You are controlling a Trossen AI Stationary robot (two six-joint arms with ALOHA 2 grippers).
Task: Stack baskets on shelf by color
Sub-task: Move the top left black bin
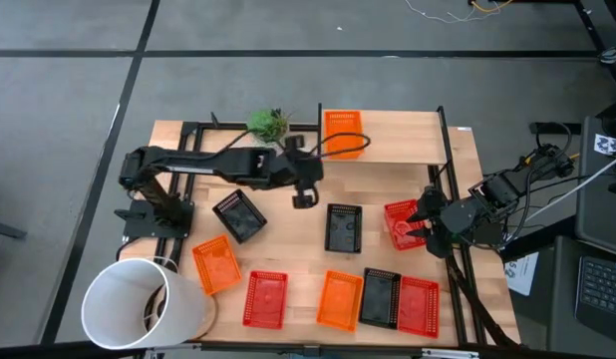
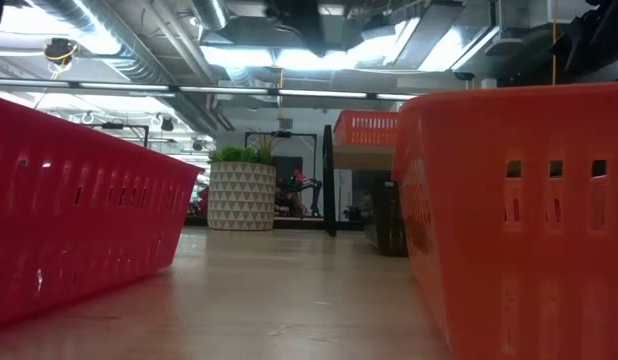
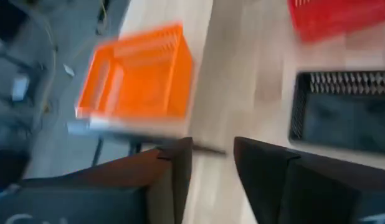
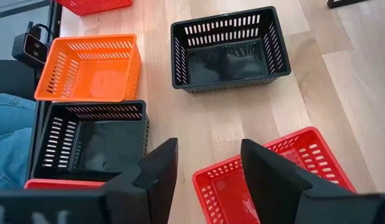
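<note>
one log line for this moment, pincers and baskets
left pincer: empty, off shelf | orange basket: on shelf | right pincer: open above red basket | other baskets: on table

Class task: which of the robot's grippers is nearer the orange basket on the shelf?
Left. The left gripper hovers just beside the orange basket; the right gripper is across the table, over a red basket.

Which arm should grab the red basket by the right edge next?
Right. The right gripper hangs open at that red basket; the left gripper is farther off, near the shelf and its orange basket.
</note>
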